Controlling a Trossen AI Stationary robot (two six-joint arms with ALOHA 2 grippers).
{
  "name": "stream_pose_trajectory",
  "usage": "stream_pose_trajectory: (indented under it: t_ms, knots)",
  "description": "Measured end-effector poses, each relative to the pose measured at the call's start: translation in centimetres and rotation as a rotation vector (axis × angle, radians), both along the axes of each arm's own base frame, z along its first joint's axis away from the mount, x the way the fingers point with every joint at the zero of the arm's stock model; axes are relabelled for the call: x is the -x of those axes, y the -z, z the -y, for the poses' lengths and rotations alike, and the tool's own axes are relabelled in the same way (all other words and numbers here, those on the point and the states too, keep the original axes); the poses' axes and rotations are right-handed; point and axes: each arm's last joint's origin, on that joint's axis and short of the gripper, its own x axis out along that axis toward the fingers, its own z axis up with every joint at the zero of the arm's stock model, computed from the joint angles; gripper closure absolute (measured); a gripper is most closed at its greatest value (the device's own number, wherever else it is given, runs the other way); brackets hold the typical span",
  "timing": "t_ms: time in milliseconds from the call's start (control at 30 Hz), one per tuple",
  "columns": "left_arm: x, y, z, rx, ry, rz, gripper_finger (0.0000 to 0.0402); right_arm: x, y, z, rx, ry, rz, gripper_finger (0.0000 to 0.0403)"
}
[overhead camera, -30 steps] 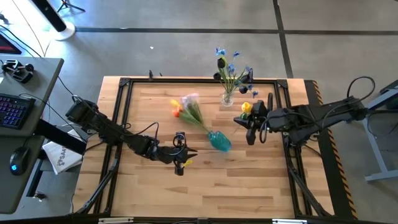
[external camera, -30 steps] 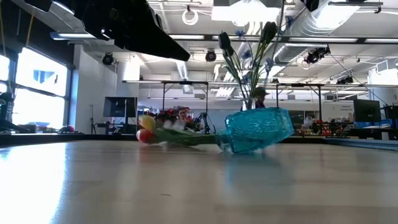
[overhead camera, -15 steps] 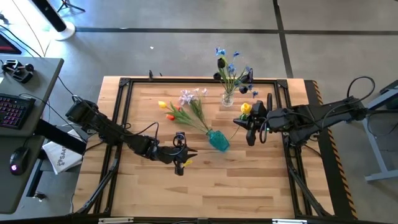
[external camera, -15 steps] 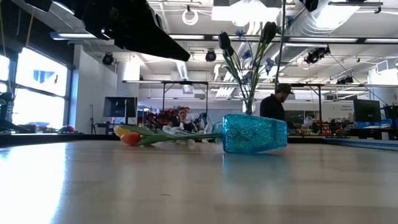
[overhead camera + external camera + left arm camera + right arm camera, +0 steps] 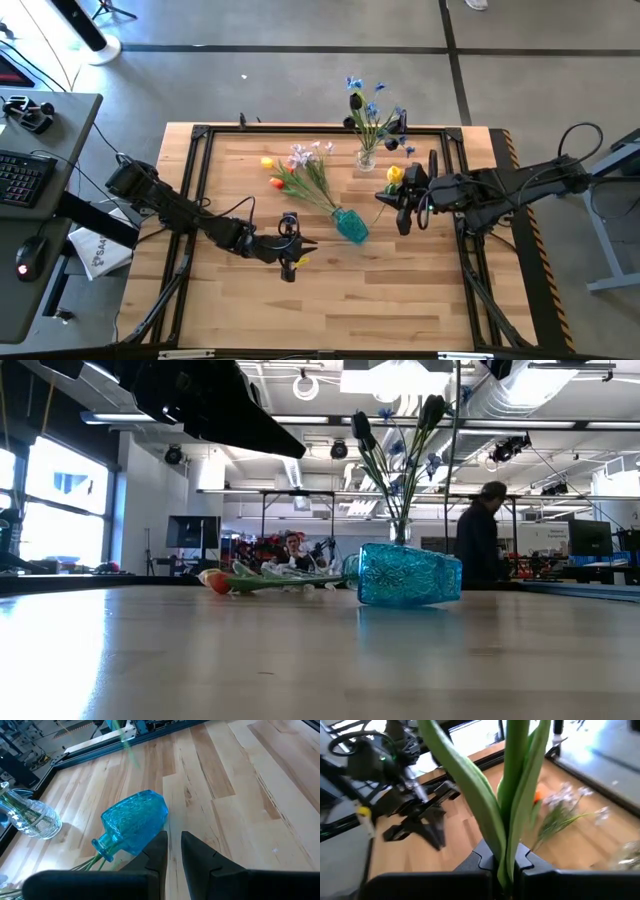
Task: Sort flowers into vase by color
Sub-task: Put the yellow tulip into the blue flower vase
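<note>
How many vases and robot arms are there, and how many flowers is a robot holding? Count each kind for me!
Blue vase, lying on its side: 1
Clear vase, standing up: 1
Robot arms, the left arm and the right arm: 2
Yellow flower, held by the right arm: 1
Total: 5

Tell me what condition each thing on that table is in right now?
Blue vase: tipped over, lying on its side, stems still in its neck.
Spilled flowers: lying flat on the table.
Clear vase: upright, holding blue and dark flowers.
Yellow flower: held by its stem.
Right gripper: shut on the yellow flower.
Left gripper: near the blue vase, holding nothing.
</note>
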Motion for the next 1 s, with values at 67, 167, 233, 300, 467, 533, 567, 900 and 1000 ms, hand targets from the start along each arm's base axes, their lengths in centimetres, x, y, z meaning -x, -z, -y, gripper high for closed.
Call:
stream_pose_trajectory:
  t_ms: [67,167,233,300,467,533,567,900,1000]
  knots:
    - [0.0,0.0,0.0,0.000,0.000,0.000,0.0358,-0.4,0.3,-0.3,-0.047,-0.045,-0.012,0.0402]
    - [0.1,0.0,-0.1,0.004,-0.015,-0.007,0.0358,-2.4,1.0,-1.1,-0.108,-0.128,-0.008,0.0402]
    - [0.7,-0.4,-0.1,0.007,-0.053,-0.021,0.0358,-4.3,2.0,-1.9,-0.144,-0.199,-0.015,0.0402]
    - [1.8,-1.2,-0.3,0.020,-0.115,-0.037,0.0358,-6.7,3.4,-2.5,-0.178,-0.266,-0.016,0.0402]
    - [6.2,-3.8,-0.6,0.116,-0.246,-0.073,0.0358,-12.6,7.3,-3.7,-0.342,-0.491,0.056,0.0402]
    - [8.2,-4.8,-0.5,0.151,-0.274,-0.074,0.0358,-14.6,8.8,-3.7,-0.419,-0.550,0.106,0.0402]
    - [9.1,-5.3,-0.5,0.164,-0.283,-0.068,0.0358,-15.5,9.6,-3.7,-0.444,-0.554,0.106,0.0402]
    - [13.2,-7.6,0.5,0.165,-0.296,0.081,0.0358,-24.9,14.6,-3.8,-0.367,-0.552,-0.035,0.0402]
    - [13.3,-7.4,0.8,0.158,-0.290,0.081,0.0358,-26.8,15.5,-3.0,-0.291,-0.510,-0.079,0.0396]
